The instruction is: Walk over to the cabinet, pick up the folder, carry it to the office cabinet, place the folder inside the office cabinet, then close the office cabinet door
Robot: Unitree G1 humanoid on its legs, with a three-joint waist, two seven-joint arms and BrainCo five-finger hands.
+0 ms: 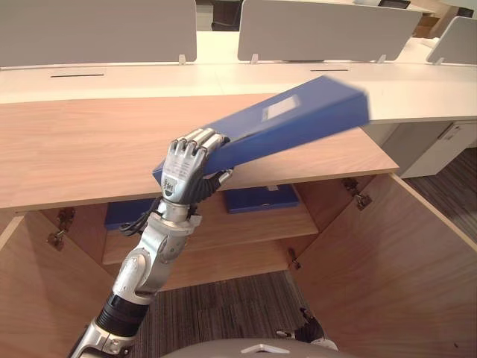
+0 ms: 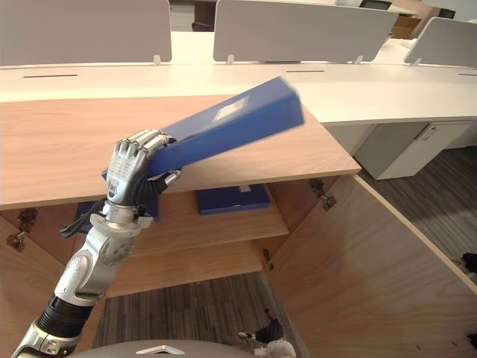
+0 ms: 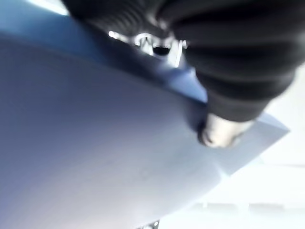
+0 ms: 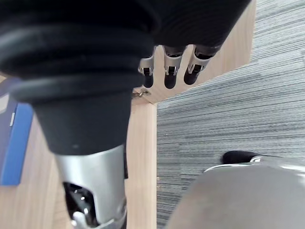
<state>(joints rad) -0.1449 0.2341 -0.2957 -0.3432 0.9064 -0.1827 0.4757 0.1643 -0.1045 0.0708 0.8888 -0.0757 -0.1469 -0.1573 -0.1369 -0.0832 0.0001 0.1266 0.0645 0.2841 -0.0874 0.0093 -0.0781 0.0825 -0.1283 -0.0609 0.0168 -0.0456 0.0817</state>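
While the long white desk and its grey screens run across the back, the big wooden cabinet takes centre stage, both doors swung wide: the right door stands out toward us and the left door shows at the near corner. Grey striped carpet lies between them. Inside, on the shelf, two blue folders lie flat, one toward the middle and one off to the left. And here's the one that matters: the blue folder is up in the air over the cabinet top, slanted, its far end raised toward the right and its near end low by the front edge. The left hand has that near end, fingers curled over the top edge, thumb pressed against the cover from the other side. The right hand hangs low above the carpet beside the open door, fingers relaxed, holding nothing.
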